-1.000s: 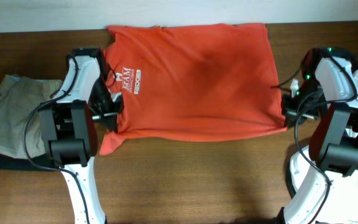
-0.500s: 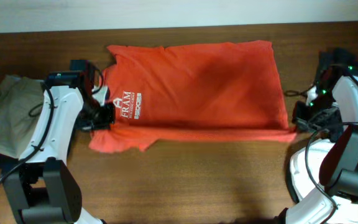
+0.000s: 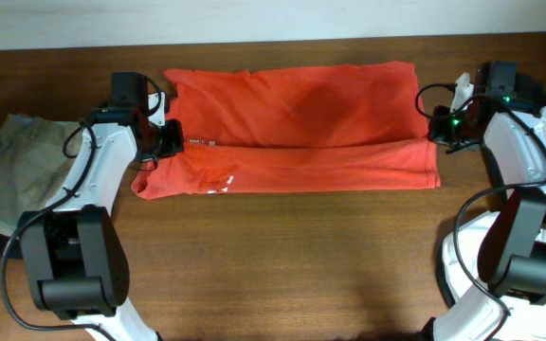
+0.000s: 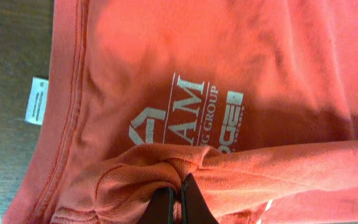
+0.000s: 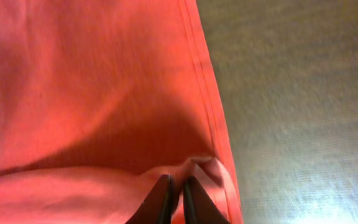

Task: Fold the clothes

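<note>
The left tool and right tool each clench the folded-over edge of the orange shirt lying on the bench.

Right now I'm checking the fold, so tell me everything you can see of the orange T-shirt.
The orange-red T-shirt looks like soft cotton and lies lengthwise across the wooden table, collar end on the robot's left. Its near edge is doubled over towards the far edge, partly covering the white chest lettering. A small white neck tag shows at the collar. The left gripper and right gripper each pinch the folded edge at opposite ends.
</note>
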